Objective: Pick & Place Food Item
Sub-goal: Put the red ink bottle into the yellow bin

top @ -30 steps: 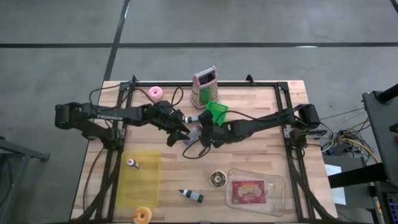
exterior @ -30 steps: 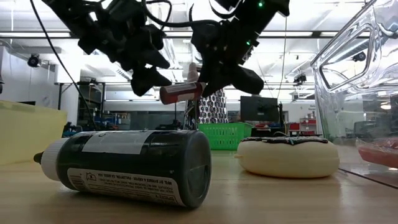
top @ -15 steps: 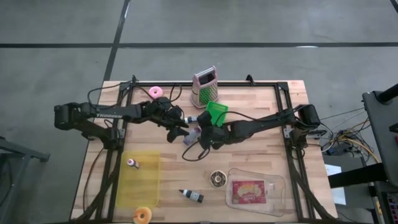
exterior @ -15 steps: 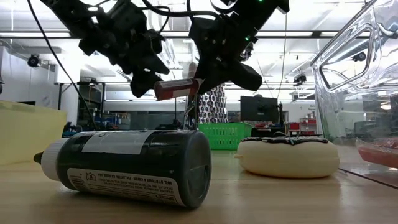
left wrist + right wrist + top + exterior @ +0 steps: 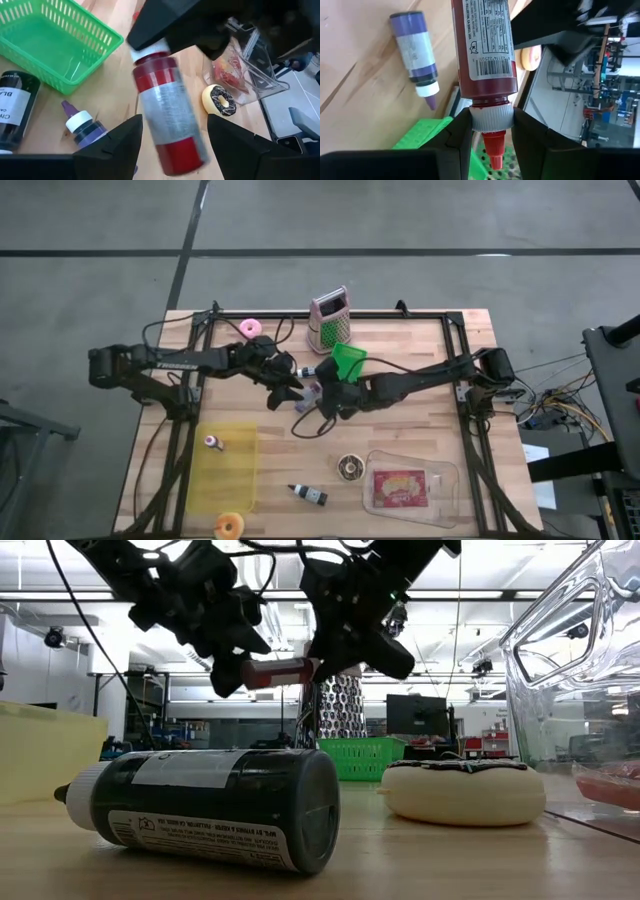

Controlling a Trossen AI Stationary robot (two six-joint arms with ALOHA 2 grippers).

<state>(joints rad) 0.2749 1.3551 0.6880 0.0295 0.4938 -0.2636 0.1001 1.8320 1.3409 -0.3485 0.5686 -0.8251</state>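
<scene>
Red bottle (image 5: 275, 671) sits slightly higher and closer to level than half a second ago; both arms have edged closer together above mid-tabletop.

Near to far in the low view: black bottle (image 5: 205, 806) lying on its side on the tabletop (image 5: 420, 860), white cap pointing left. Chocolate-iced doughnut (image 5: 462, 790) to its right, clear plastic box (image 5: 575, 670) at the right edge, yellow bin (image 5: 45, 750) at the left edge. Behind those, green basket (image 5: 362, 757) and a grater (image 5: 343, 708) standing upright.

Right claw (image 5: 491, 131) is clamped on the red bottle at its white collar, one finger on each side, red nozzle poking out past them. Bottle hangs in the air, roughly horizontal, between the two arms.

Left claw (image 5: 172, 142) has its fingers spread on either side of the bottle's base end; contact can't be confirmed, looks apart from it.

Below on the tabletop: purple bottle (image 5: 416, 65) lying flat just beside the green basket, another dark bottle (image 5: 14, 107) next to it.

High view: pink doughnut (image 5: 249, 329) near the far left edge, orange doughnut (image 5: 229, 526) at the near edge, small item (image 5: 212, 443) inside the yellow bin.
</scene>
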